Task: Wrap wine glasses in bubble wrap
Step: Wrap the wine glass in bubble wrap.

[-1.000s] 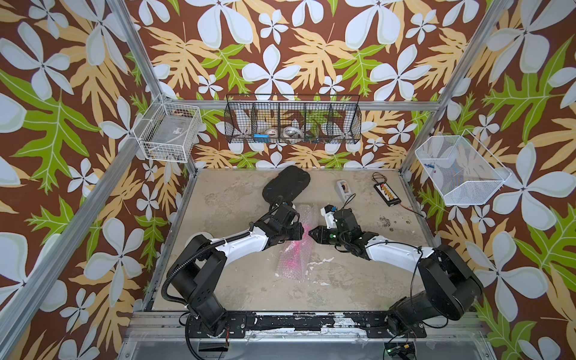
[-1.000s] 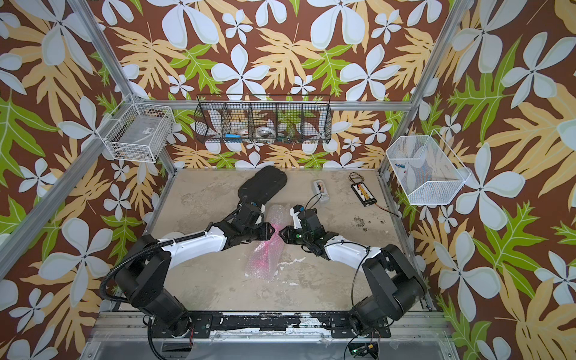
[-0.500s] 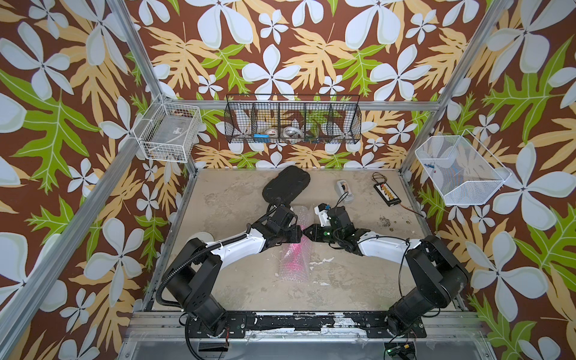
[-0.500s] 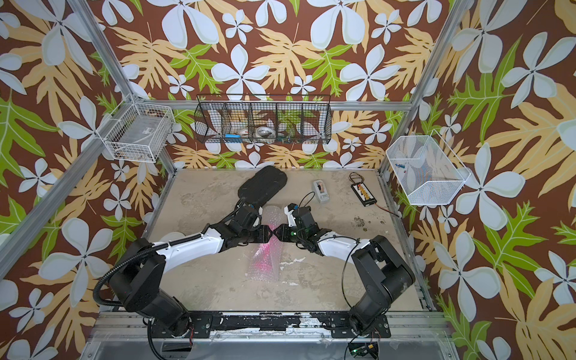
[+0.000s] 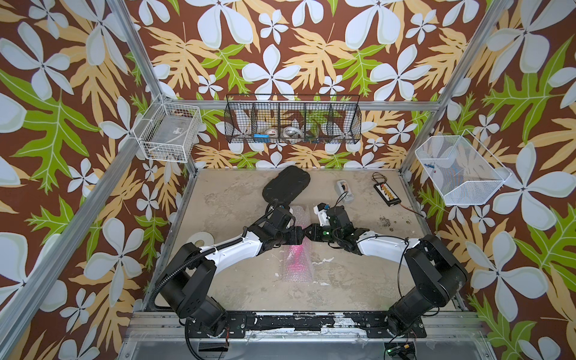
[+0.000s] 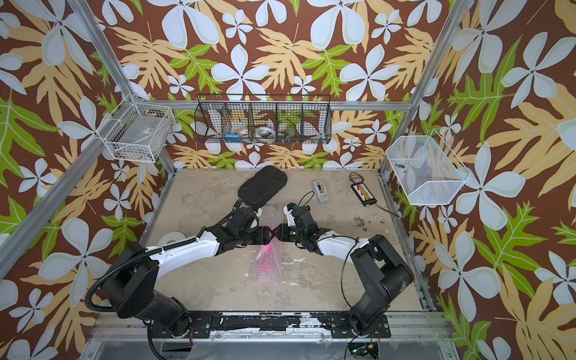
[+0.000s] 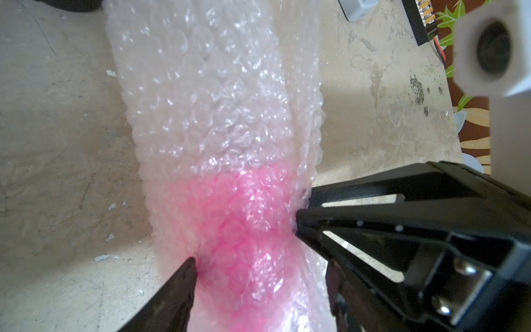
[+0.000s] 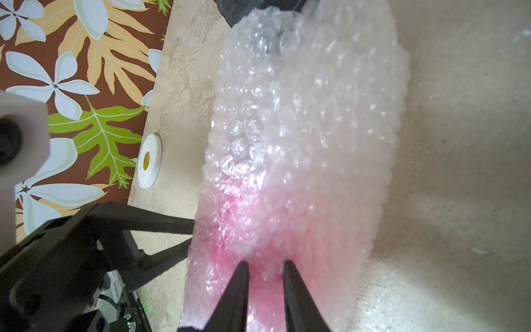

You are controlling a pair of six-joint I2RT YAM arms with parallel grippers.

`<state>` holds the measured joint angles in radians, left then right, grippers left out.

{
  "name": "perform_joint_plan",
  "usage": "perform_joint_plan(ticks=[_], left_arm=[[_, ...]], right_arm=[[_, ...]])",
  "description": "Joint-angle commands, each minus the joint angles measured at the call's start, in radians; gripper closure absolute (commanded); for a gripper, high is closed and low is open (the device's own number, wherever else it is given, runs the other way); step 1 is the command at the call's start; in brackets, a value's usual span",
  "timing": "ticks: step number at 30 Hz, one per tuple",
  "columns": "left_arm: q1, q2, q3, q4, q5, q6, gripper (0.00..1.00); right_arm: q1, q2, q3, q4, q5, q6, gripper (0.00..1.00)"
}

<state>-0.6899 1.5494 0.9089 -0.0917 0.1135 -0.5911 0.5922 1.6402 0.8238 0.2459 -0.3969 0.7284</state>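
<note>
Right gripper (image 8: 265, 266): pinching narrowly on the bubble wrap (image 5: 296, 265) where it is covering the pink goblet (image 7: 235, 224). Left gripper (image 8: 193, 231): standing with jaws apart, the wrapped goblet between them. Bundle: lying mid-table (image 5: 218, 202), one end pointing at the black case (image 5: 286, 187), the other toward the front edge. Risk: no tape is showing on the seam, so the loose lap is likely to spring open; a one-sided pinch may roll the goblet. Writing: tape roll (image 8: 148, 161) is carrying a yellow core label, unreadable.

pink goblet (image 7: 235, 230), clear bubbly wrap (image 7: 207, 86), black case (image 5: 286, 184)
</note>
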Motion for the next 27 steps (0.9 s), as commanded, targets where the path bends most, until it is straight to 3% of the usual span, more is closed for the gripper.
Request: perform_joint_plan(ticks=[1, 11, 16, 22, 27], left_arm=[[0.000, 0.003, 0.004, 0.015, 0.034, 0.024, 0.27], [0.000, 0.051, 0.022, -0.012, 0.014, 0.033, 0.32], [0.000, 0.051, 0.030, -0.016, -0.012, 0.019, 0.43], [0.008, 0.045, 0.032, -0.014, -0.012, 0.004, 0.48], [0.010, 0.056, 0.039, -0.005, -0.002, -0.008, 0.48]], right_arm=[[0.003, 0.004, 0.016, 0.009, -0.017, 0.002, 0.75], [0.003, 0.023, 0.044, 0.017, -0.052, 0.015, 0.76], [0.003, 0.002, 0.047, -0.004, -0.048, 0.005, 0.76], [0.002, -0.091, 0.044, -0.105, -0.014, -0.045, 0.72], [0.007, -0.210, -0.079, -0.131, -0.019, -0.017, 0.73]])
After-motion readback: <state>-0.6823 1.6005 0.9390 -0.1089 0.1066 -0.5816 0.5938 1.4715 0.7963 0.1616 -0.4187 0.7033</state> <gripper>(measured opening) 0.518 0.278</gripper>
